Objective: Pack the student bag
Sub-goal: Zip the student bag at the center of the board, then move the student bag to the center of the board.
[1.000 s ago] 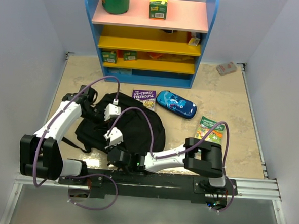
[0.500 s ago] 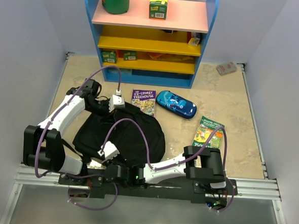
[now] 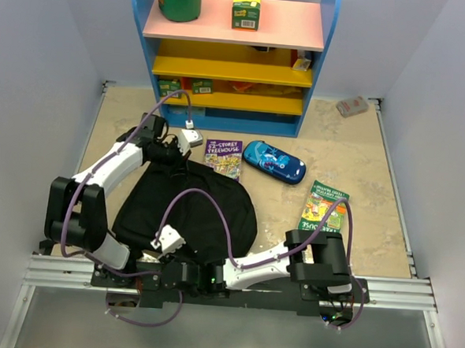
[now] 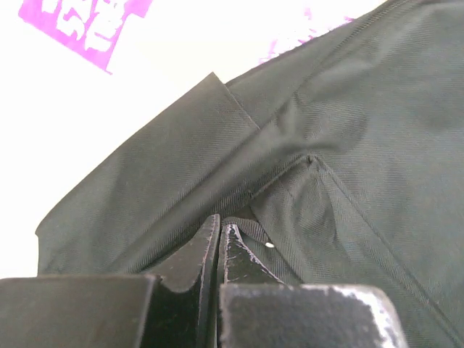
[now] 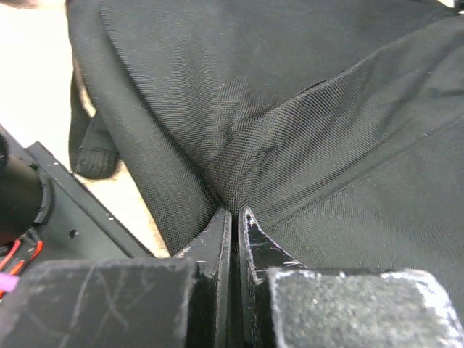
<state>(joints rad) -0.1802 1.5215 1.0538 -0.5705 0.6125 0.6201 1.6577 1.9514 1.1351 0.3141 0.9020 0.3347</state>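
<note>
Student bag [image 3: 198,227] lies flat on the worktop [image 3: 359,166], left of centre, between the two pincers. Left pincer [image 4: 220,226] sits at its far edge, the end nearest the shelf unit [image 3: 229,103]. Right pincer [image 5: 235,216] sits at its near edge, just in front of the arm bases.

Top view: gives the layout only. Purple book [image 3: 224,156] just beyond the bag's far right corner, blue pencil case [image 3: 273,161] right of that, green book [image 3: 325,207] well apart on the right. Both sets of fingertips are too small and too covered by the wrists to read from there.

Wrist views fill that in:
- Left wrist: fingers [image 4: 196,254] pressed together, no visible gap, tips against a fold of black fabric next to a stitched seam. A thin strip of webbing sits right at the tips. Overexposed worktop and some purple print show past the bag's edge.
- Right wrist: fingers [image 5: 210,232] together on a pinched ridge of black fabric that rises into the tips, cloth creased toward them. The black base rail [image 5: 58,210] shows at lower left.

Both pincers are clamped on the bag fabric, one at each end.
</note>
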